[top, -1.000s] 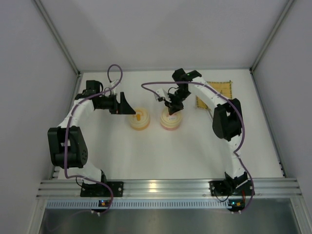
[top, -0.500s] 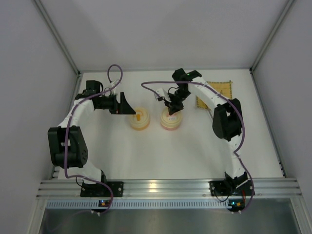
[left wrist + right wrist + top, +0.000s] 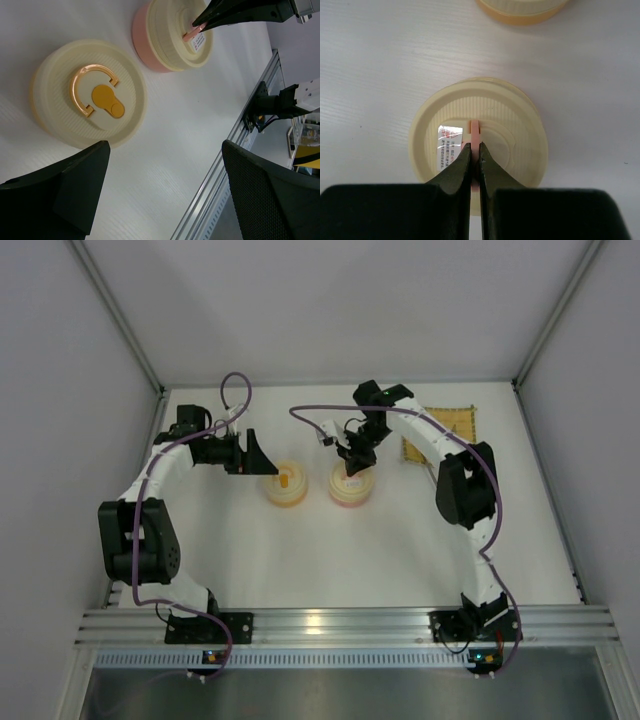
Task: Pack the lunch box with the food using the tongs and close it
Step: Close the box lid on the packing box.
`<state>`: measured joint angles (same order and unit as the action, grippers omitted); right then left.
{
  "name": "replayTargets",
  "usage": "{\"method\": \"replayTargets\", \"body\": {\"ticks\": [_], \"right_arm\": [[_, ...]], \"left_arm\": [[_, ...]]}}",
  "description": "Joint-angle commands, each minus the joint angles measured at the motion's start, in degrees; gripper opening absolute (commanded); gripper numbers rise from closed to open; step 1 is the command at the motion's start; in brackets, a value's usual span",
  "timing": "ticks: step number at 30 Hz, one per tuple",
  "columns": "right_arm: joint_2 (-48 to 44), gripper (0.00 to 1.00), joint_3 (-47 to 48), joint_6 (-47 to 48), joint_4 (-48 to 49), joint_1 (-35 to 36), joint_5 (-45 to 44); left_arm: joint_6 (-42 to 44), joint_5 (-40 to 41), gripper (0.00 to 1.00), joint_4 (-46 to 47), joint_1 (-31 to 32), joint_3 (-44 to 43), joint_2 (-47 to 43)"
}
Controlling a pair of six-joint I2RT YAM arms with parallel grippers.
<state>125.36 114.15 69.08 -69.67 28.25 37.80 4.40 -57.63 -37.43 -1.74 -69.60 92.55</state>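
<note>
Two round lidded containers stand side by side. The pink lunch box [image 3: 352,488] has a cream lid [image 3: 515,130] with a raised pink handle [image 3: 475,129]. From above, my right gripper [image 3: 475,150] is shut on that handle. The yellow lunch box [image 3: 285,483] is lidded too, with an orange handle [image 3: 92,82] lying flat on its lid [image 3: 55,90]. My left gripper [image 3: 165,150] stands wide open just left of the yellow box [image 3: 40,115], with only bare table between its fingers. The food is out of view, and the tongs show only partly, at the mat under the right arm.
A yellow bamboo mat [image 3: 452,425] lies at the back right, partly under the right arm [image 3: 430,440]. The aluminium rail [image 3: 330,625] runs along the near table edge. White walls close in the left, right and back sides.
</note>
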Motion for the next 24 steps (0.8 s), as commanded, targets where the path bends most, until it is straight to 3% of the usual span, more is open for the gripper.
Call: {"method": "replayTargets", "body": {"ticks": [1,16,24], "right_arm": [[1.46,0.0,3.1,0.27,1.55,-0.21,2.1],[2.26,0.0,4.68,-0.53,1.47,-0.13,2.45],[-1.43,0.0,0.29,-0.26,3.05,0.05,2.37]], "left_arm": [[0.69,-2.05,0.98,1.92,-0.11,0.61,0.08],[0.78,-2.05,0.98,2.01,-0.2,0.7,0.26],[0.52,-2.05,0.98,2.1,-0.2,0.52,0.61]]}}
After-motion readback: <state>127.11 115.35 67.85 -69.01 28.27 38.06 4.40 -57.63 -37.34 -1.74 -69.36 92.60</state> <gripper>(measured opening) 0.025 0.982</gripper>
